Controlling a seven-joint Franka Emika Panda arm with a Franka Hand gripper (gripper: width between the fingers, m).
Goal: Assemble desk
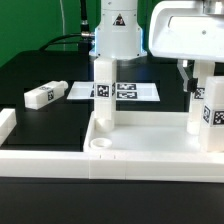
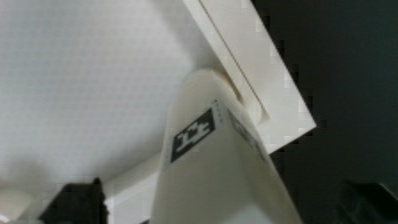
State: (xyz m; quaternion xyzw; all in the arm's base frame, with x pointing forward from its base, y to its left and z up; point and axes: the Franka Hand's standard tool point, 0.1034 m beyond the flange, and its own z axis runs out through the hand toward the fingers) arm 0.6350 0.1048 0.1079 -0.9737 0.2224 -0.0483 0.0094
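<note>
The tool [image 1: 199,82] is hanging wide open at the upright leg [image 1: 207,112] standing in the tabletop [image 1: 150,145] at the exterior view's right; looking light, stiff and slick, that leg is wanting a square grip across flat faces.

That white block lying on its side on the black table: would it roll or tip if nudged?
The loose leg has flat faces, so it would probably slide rather than roll. Lying on a long side, it seems unlikely to tip. It looks like rigid plastic, so likely stiff and fairly light.
</note>
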